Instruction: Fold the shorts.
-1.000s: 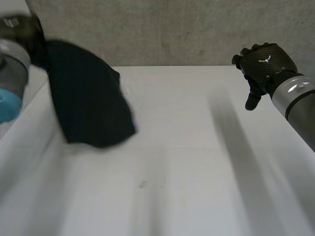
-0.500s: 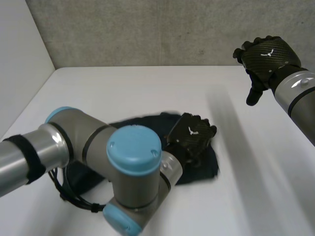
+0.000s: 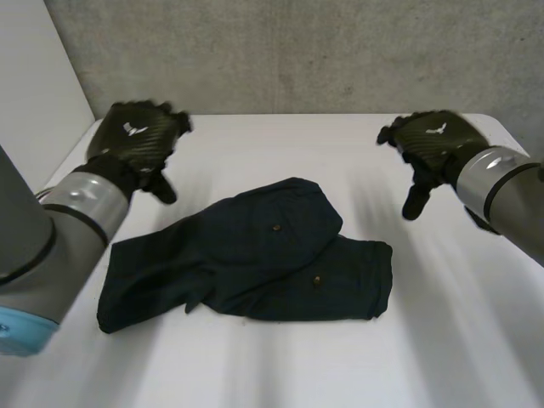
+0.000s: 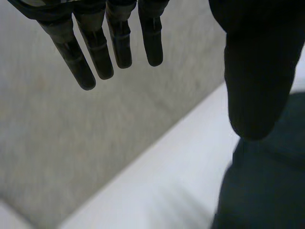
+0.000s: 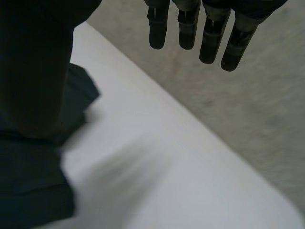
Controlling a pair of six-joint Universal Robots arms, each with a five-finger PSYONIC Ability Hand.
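Dark navy shorts (image 3: 255, 255) lie loosely crumpled on the middle of the white table (image 3: 280, 365), one part lapped over another. My left hand (image 3: 136, 136) hovers above the table's back left, apart from the cloth, its fingers (image 4: 95, 47) straight and holding nothing. In the left wrist view the shorts (image 4: 262, 186) lie below the thumb. At the back right my right hand (image 3: 429, 144) hangs above the table, also off the cloth. Its fingers (image 5: 190, 24) are straight and empty, with the shorts (image 5: 33, 181) beneath its thumb side.
A grey concrete wall (image 3: 297, 51) runs along the table's far edge, and a white side wall (image 3: 34, 102) stands at the left. Bare table surface lies in front of the shorts and to their right.
My left hand let go of the shorts, which now lie on the table's middle, and drew back to the back left. The right hand shifted slightly lower and leftward.
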